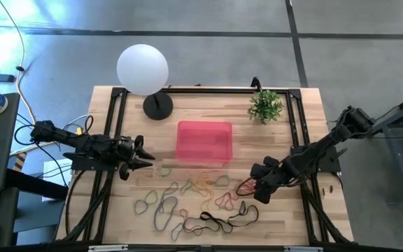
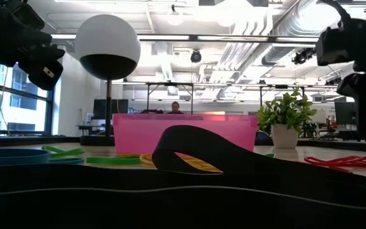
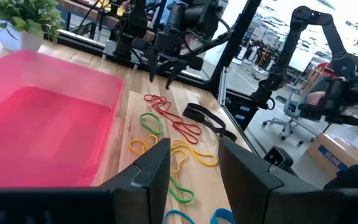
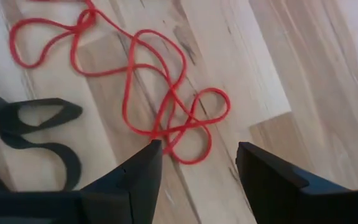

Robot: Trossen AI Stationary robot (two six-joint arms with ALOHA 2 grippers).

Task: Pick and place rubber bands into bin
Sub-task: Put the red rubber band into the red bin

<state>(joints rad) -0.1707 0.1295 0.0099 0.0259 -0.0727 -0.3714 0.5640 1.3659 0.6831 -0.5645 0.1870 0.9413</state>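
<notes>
Many rubber bands lie flat on the wooden table near its near edge: green and yellow ones (image 1: 187, 187), red ones (image 1: 245, 187) and long black ones (image 1: 219, 222). The pink bin (image 1: 203, 142) stands behind them at the table's middle. My right gripper (image 1: 259, 190) is open and points down, just over the tangled red bands (image 4: 166, 93), with a black band (image 4: 36, 124) beside them. My left gripper (image 1: 145, 157) is open and hovers left of the bin, facing it (image 3: 42, 118) and the scattered bands (image 3: 173, 155).
A white globe lamp (image 1: 143, 68) stands at the far left of the table and a small potted plant (image 1: 266, 105) at the far right. A black frame (image 1: 208, 89) runs round the table's far and side edges. A thick black band (image 2: 196, 149) lies close before the low camera.
</notes>
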